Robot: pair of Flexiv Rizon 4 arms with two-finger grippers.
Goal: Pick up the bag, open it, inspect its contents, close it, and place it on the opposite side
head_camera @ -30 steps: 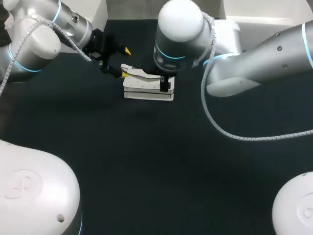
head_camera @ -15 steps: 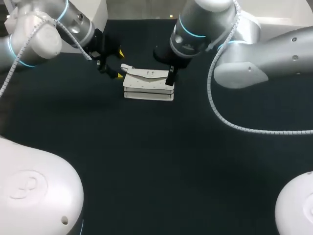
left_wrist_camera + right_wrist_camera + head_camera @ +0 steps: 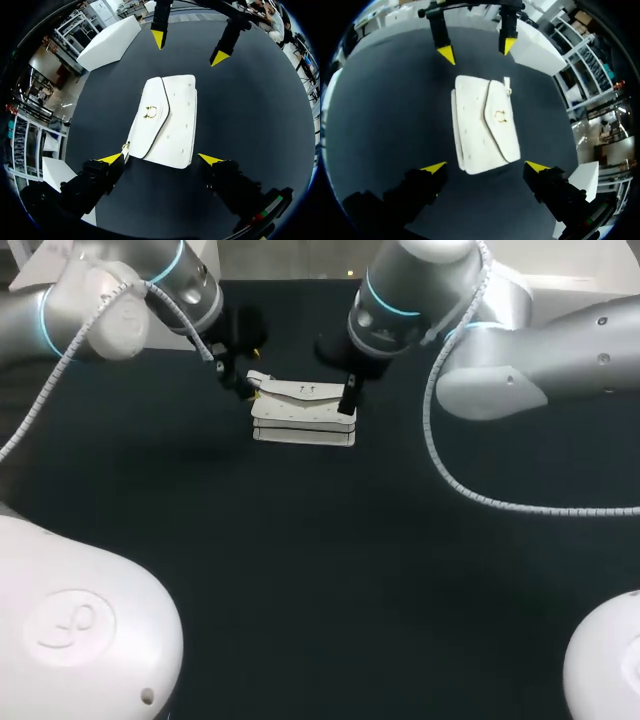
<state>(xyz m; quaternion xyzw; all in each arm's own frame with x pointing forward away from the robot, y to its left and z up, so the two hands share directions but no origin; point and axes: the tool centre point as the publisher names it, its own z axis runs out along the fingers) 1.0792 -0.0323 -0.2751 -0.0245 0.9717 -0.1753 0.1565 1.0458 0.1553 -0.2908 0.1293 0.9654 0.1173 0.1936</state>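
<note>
The bag (image 3: 303, 412) looks like smooth white leather with a soft shine. Its small clasp (image 3: 151, 111) is shiny gold metal. The table (image 3: 300, 560) is dark and matt. The left arm (image 3: 100, 310) and right arm (image 3: 540, 350) look smooth and glossy.

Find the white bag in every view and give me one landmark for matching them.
Head view: white bag lies flat at the far middle of the table.
Left wrist view: just ahead of the left gripper.
Right wrist view: just ahead of the right gripper.
Landmark: the bag's pointed flap, with its gold clasp clear in both wrist views.
</note>
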